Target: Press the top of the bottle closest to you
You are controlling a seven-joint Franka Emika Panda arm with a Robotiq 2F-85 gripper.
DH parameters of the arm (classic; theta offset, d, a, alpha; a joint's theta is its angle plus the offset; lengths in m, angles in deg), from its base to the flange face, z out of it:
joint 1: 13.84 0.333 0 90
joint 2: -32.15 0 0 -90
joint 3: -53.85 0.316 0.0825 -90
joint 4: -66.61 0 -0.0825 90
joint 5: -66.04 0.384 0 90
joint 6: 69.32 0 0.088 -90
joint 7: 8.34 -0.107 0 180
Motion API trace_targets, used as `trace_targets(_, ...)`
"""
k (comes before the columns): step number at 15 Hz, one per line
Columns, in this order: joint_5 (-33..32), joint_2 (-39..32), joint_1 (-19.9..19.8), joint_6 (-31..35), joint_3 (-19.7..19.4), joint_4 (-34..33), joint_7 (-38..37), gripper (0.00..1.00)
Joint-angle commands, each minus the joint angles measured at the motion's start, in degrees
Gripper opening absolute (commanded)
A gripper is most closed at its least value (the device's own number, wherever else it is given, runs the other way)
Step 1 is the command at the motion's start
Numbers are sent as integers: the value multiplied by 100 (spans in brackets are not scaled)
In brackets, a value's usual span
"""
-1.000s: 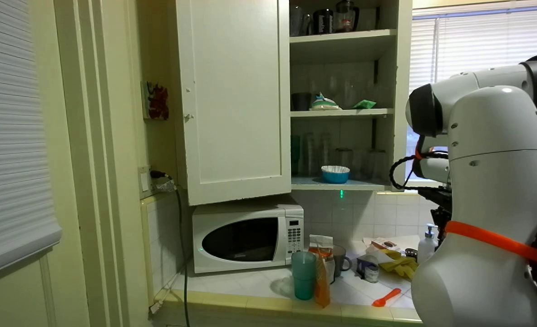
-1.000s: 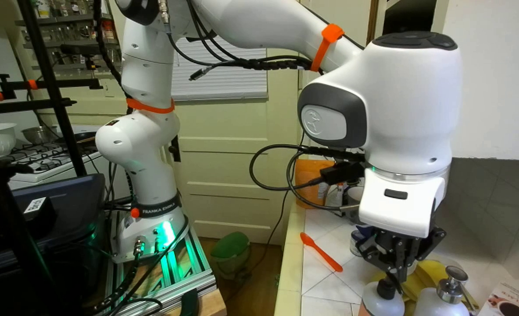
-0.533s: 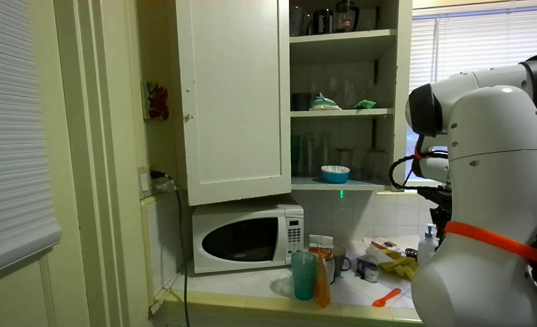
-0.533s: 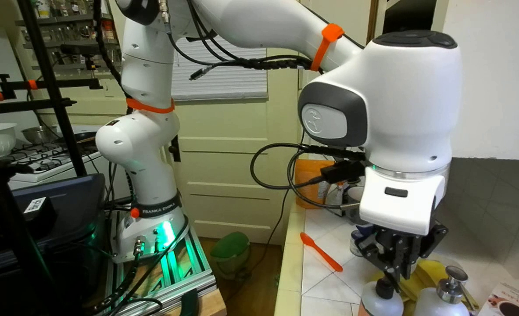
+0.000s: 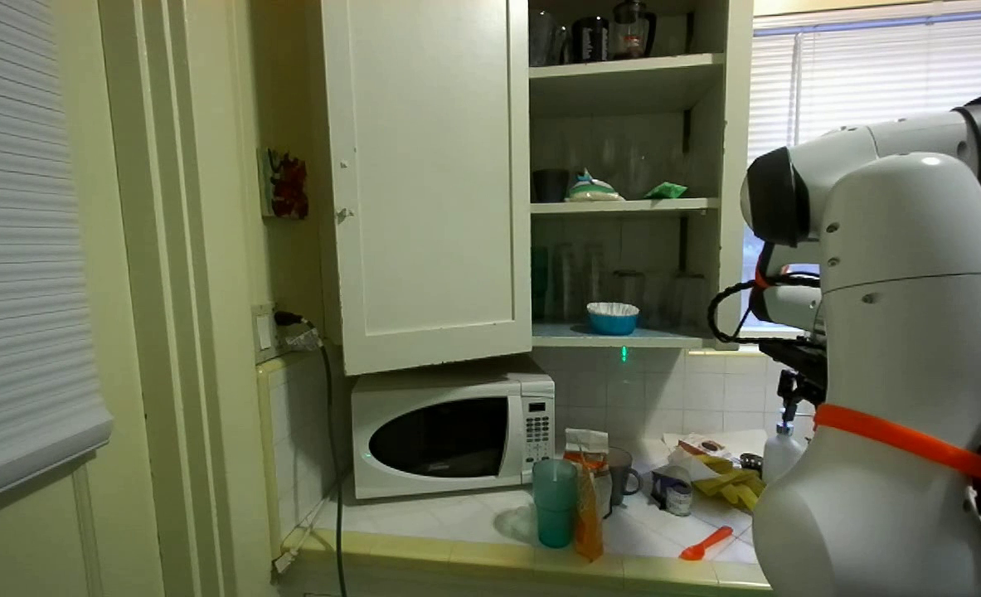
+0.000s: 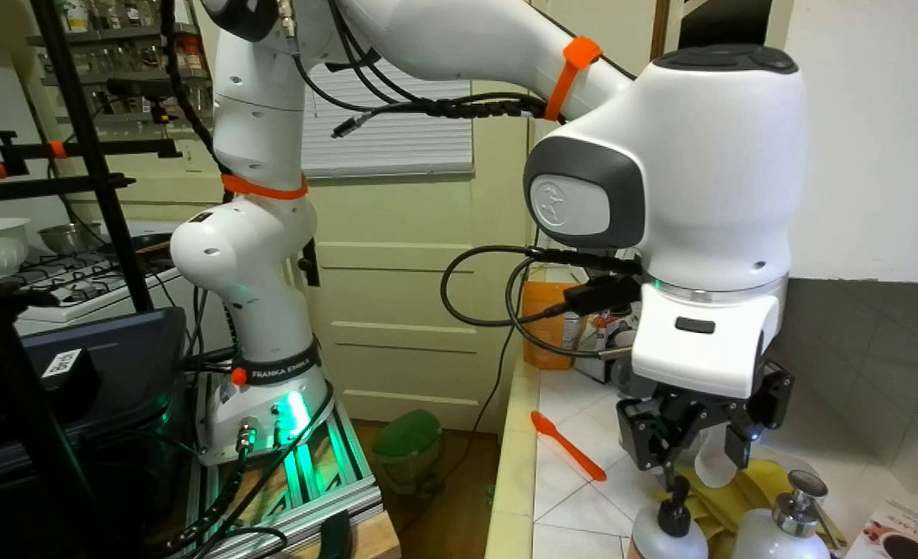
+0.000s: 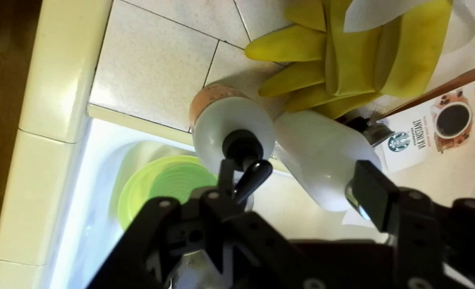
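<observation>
Wrist view alone shows the green dish (image 7: 137,192) near the black-pumped bottle (image 7: 230,119).

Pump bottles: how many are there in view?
2: the black-pump bottle near the sink, and the silver-pump bottle beside it, nearer the Starbucks coffee box. The robot arm could hide others.

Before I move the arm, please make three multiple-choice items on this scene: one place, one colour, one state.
1. Where is the orange spoon?
A in the sink; B on the tiled counter; C on a shelf
2. What colour is the pump on the orange-marked bottle?
A black; B white; C green
3. How do the fingers of the gripper stand?
A together; B around the spoon; C apart

1 B: both exterior views show it there.
2 A: it looks black in the wrist view.
3 C: a gap parts them there.
</observation>
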Motion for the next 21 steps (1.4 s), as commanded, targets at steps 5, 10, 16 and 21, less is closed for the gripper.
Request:
trace_targets(5, -99, 401, 95, -15, -105, 270, 30, 100)
trace_targets(10, -561, 796, 141, -125, -151, 481, 313, 100)
trace_targets(16, -1242, 1459, 91, -833, -146, 703, 1471, 100)
trace_targets(21, -1531, 1947, 120, -1735, -131, 750, 2649, 100)
